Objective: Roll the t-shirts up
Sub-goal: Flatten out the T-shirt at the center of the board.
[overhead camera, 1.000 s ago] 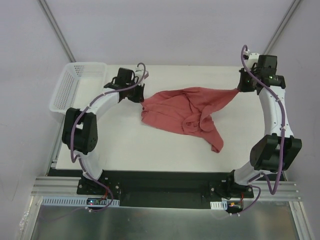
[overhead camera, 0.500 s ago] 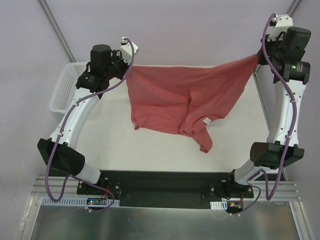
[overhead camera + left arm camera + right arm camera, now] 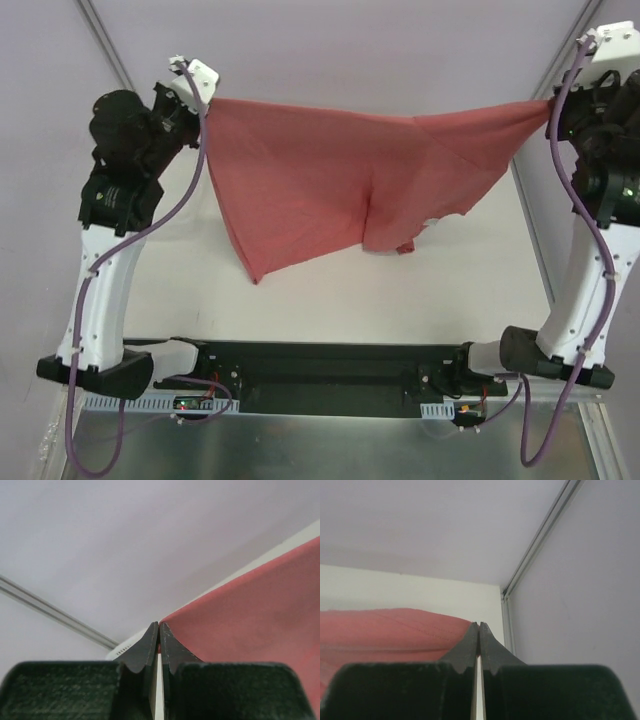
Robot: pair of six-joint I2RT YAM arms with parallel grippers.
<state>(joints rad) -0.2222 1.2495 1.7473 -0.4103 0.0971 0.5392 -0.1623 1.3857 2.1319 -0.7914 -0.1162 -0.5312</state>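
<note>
The salmon-red t-shirt [image 3: 330, 180] hangs stretched in the air between both arms, well above the table. My left gripper [image 3: 207, 100] is shut on its left top corner, and my right gripper [image 3: 549, 108] is shut on its right top corner. The cloth sags in the middle, with a point hanging low at the left and folded parts bunched near the centre right. In the left wrist view the t-shirt [image 3: 260, 610] spreads to the right from the closed left gripper [image 3: 159, 626]. In the right wrist view the t-shirt [image 3: 390, 630] runs left from the closed right gripper [image 3: 479, 626].
The white table [image 3: 330, 300] lies below the hanging cloth. A bit of the white perforated basket [image 3: 125, 647] shows just behind the left fingers. Frame posts [image 3: 105, 45] rise at the back corners, and a wall rail [image 3: 540, 545] stands close to the right gripper.
Both arms have risen and spread apart, lifting the t-shirt off the table. It went from draping loosely on the table between the grippers to a hanging, stretched sheet.
</note>
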